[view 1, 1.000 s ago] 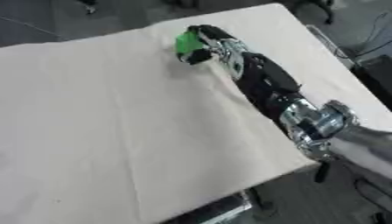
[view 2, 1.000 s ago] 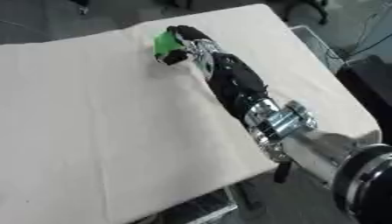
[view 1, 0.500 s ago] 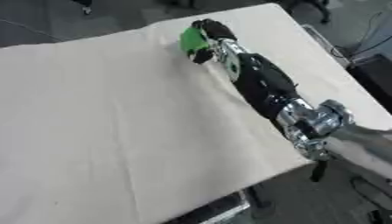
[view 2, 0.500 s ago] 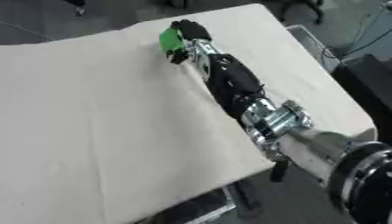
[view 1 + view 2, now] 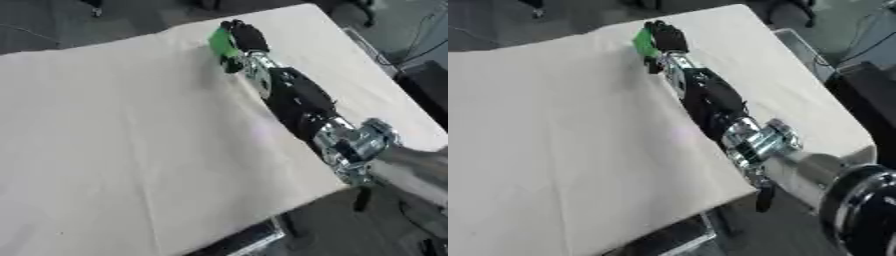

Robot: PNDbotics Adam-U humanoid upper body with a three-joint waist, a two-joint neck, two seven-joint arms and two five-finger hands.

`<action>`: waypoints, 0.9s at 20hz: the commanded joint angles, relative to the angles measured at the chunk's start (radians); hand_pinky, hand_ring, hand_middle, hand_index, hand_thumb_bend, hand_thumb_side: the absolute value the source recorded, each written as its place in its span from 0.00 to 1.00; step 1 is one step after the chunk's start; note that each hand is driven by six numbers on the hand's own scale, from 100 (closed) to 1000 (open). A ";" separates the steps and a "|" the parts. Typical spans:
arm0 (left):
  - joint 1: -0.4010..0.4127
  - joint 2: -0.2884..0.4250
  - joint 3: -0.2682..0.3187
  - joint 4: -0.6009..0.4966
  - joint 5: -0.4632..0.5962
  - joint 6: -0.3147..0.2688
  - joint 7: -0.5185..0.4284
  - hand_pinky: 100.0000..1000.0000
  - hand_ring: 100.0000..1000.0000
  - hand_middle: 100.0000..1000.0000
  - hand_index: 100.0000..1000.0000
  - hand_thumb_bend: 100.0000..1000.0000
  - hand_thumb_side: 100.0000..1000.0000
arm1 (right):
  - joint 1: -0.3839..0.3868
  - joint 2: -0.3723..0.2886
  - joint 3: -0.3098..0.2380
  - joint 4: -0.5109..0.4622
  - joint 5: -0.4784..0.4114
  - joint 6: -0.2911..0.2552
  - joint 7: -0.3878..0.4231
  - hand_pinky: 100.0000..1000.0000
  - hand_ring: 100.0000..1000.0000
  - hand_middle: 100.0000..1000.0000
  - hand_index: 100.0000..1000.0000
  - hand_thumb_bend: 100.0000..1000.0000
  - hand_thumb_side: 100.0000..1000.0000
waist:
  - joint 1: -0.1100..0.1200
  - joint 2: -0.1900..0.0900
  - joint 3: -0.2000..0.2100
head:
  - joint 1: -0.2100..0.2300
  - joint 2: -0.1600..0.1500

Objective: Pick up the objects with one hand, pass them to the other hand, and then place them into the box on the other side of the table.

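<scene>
A small bright green object sits near the far edge of the cream-covered table. My right hand reaches far across the table and its black fingers are curled round the green object, with the thumb side below it. The right forearm stretches diagonally from the lower right, black with a silver wrist joint. The shape of the green object is mostly hidden by the fingers. My left hand shows in neither view. No box is in view.
The table's right edge runs close beside my right arm, and its near edge drops off at the lower middle. Dark floor and chair bases lie beyond the far edge. A black case stands off the table's right side.
My right hand with the green object has moved farther away, toward the table's far edge. The fingers have stayed curled round it.
</scene>
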 commanded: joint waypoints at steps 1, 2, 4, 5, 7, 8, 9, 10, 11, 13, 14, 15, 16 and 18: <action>-0.001 0.014 0.011 0.010 0.020 0.003 0.013 0.70 0.88 0.72 0.74 0.46 0.61 | 0.012 -0.017 0.023 -0.124 -0.035 -0.036 -0.050 0.64 0.57 0.47 0.53 0.00 0.00 | -0.002 -0.018 -0.006 | 0.025 -0.003; 0.003 0.017 0.014 0.022 0.032 0.005 0.020 0.70 0.88 0.71 0.74 0.46 0.60 | 0.029 -0.018 0.040 -0.185 -0.043 -0.052 -0.056 0.64 0.57 0.47 0.54 0.00 0.00 | -0.003 -0.018 -0.010 | 0.040 -0.003; 0.010 0.021 0.018 0.050 0.056 0.008 0.035 0.70 0.89 0.72 0.74 0.44 0.61 | 0.063 -0.020 0.078 -0.325 -0.051 -0.084 -0.055 0.65 0.57 0.47 0.54 0.00 0.00 | -0.005 -0.019 -0.019 | 0.072 -0.003; 0.012 0.023 0.019 0.066 0.065 0.010 0.041 0.70 0.89 0.72 0.74 0.44 0.62 | 0.082 -0.024 0.097 -0.404 -0.048 -0.095 -0.053 0.65 0.57 0.47 0.54 0.00 0.00 | -0.007 -0.019 -0.024 | 0.086 -0.003; 0.015 0.029 0.016 0.097 0.085 0.015 0.047 0.70 0.90 0.73 0.74 0.43 0.63 | 0.119 -0.023 0.136 -0.573 -0.053 -0.131 -0.044 0.66 0.58 0.47 0.54 0.03 0.00 | -0.009 -0.019 -0.033 | 0.110 -0.003; 0.015 0.034 0.015 0.112 0.097 0.018 0.050 0.70 0.90 0.73 0.74 0.43 0.63 | 0.138 -0.023 0.154 -0.655 -0.057 -0.147 -0.038 0.66 0.58 0.47 0.55 0.04 0.00 | -0.010 -0.020 -0.037 | 0.123 -0.003; 0.015 0.038 0.014 0.123 0.107 0.019 0.053 0.70 0.91 0.74 0.75 0.43 0.64 | 0.151 -0.024 0.164 -0.714 -0.062 -0.151 -0.027 0.67 0.58 0.47 0.55 0.08 0.00 | -0.011 -0.020 -0.039 | 0.130 -0.003; 0.013 0.046 0.010 0.141 0.117 0.026 0.055 0.70 0.91 0.74 0.75 0.44 0.64 | 0.164 -0.016 0.193 -0.799 -0.061 -0.181 -0.023 0.67 0.58 0.47 0.55 0.10 0.00 | -0.011 -0.021 -0.045 | 0.150 -0.003; 0.009 0.055 0.004 0.158 0.130 0.032 0.056 0.71 0.91 0.75 0.75 0.44 0.65 | 0.178 -0.009 0.219 -0.878 -0.060 -0.211 -0.016 0.68 0.58 0.47 0.56 0.13 0.00 | -0.011 -0.023 -0.050 | 0.172 -0.003; -0.002 0.073 -0.013 0.189 0.163 0.043 0.051 0.71 0.93 0.76 0.76 0.45 0.66 | 0.195 0.012 0.266 -1.002 -0.056 -0.271 0.007 0.69 0.58 0.47 0.56 0.17 0.00 | -0.009 -0.028 -0.059 | 0.234 -0.003; -0.009 0.082 -0.025 0.201 0.179 0.050 0.044 0.71 0.93 0.76 0.76 0.45 0.67 | 0.197 0.024 0.289 -1.048 -0.053 -0.299 0.020 0.69 0.58 0.47 0.56 0.18 0.00 | -0.008 -0.031 -0.062 | 0.270 -0.003; -0.017 0.091 -0.037 0.210 0.194 0.055 0.034 0.71 0.93 0.77 0.77 0.47 0.68 | 0.197 0.037 0.310 -1.084 -0.050 -0.325 0.032 0.69 0.58 0.47 0.56 0.20 0.00 | -0.006 -0.033 -0.064 | 0.304 -0.003; -0.025 0.099 -0.052 0.217 0.212 0.061 0.018 0.71 0.93 0.77 0.77 0.47 0.69 | 0.194 0.051 0.332 -1.112 -0.047 -0.352 0.046 0.70 0.58 0.47 0.57 0.21 0.00 | -0.004 -0.034 -0.066 | 0.334 -0.003; -0.038 0.114 -0.077 0.225 0.247 0.072 -0.009 0.71 0.93 0.77 0.77 0.48 0.69 | 0.187 0.076 0.364 -1.138 -0.044 -0.389 0.071 0.70 0.58 0.47 0.57 0.21 0.00 | -0.001 -0.037 -0.069 | 0.369 -0.003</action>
